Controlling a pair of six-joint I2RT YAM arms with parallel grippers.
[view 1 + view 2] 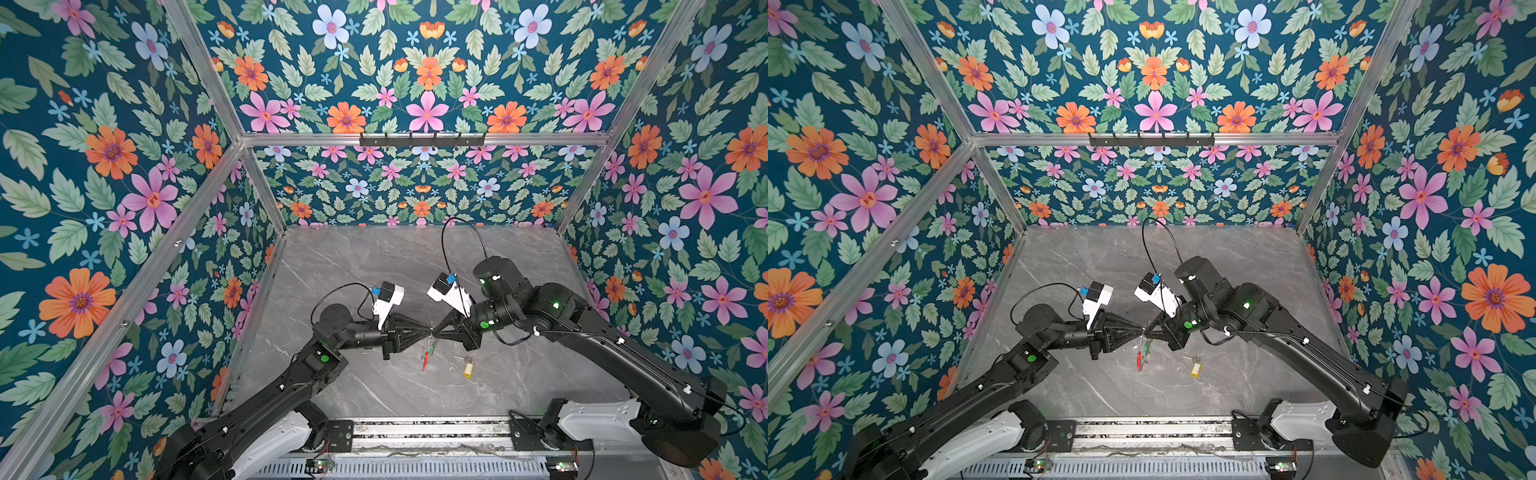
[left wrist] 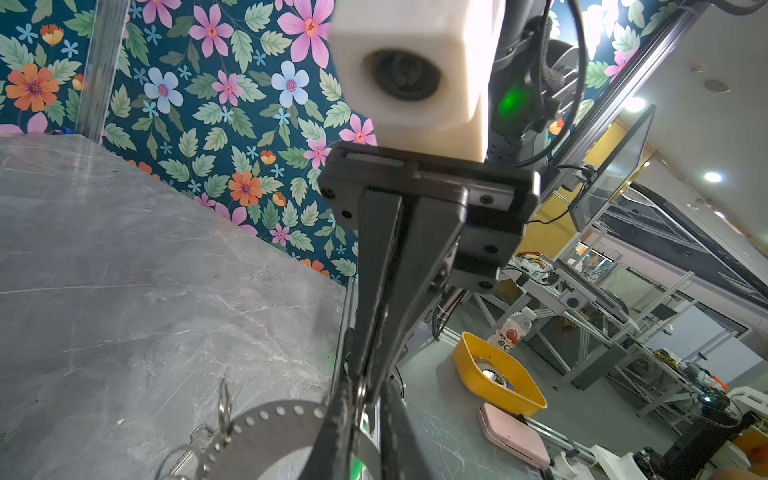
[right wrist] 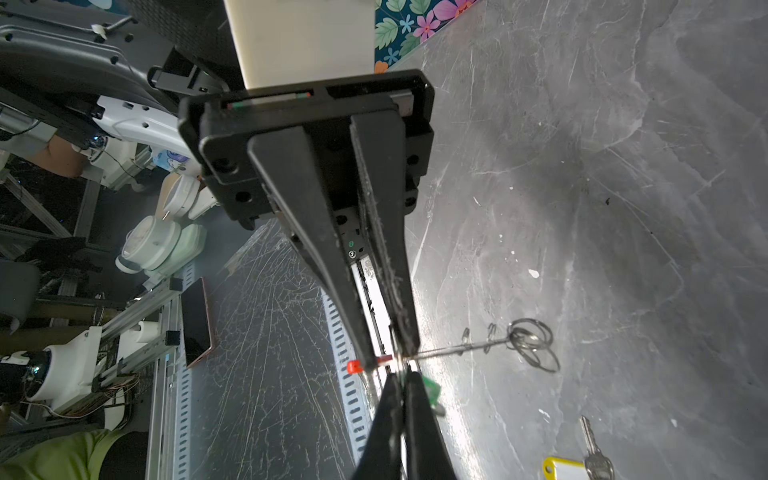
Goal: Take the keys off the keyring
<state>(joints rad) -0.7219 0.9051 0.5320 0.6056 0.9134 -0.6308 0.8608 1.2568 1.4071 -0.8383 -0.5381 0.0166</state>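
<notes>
top views, claws: left claw (image 1: 428, 330) and right claw (image 1: 435, 332) meet tip to tip at frame centre, above the worktop (image 1: 353, 270).
top views, ring: keyring (image 1: 425, 360) hangs edge-on under the tips. It looks held up, likely so the keys dangle free.
top views, yellow: key with yellow tag (image 1: 468, 369) lies loose on the worktop right of the ring and apart from it. Judged already off.
top views, green: key with green tag (image 1: 432, 345) sits against the ring just below the tips. Judged still on.
left wrist, ring: grey perforated arc (image 2: 270, 432) at lower left.
left wrist, right claw: reaches in at centre, narrow, pinching the rim as the anchor.
right wrist, right claw: clamped on the keyring beside the red sleeve (image 3: 353, 366), lower centre. Wire loops (image 3: 533, 341) sit further along the rim.
right wrist, left claw: enters from the top edge with jaws almost together at the ring, green tag (image 3: 432, 388) just beside them. Cannot tell what it pinches.
next, judged: close the left claw on the ring and hold it while the right claw lets go. The thin loop may slip.
</notes>
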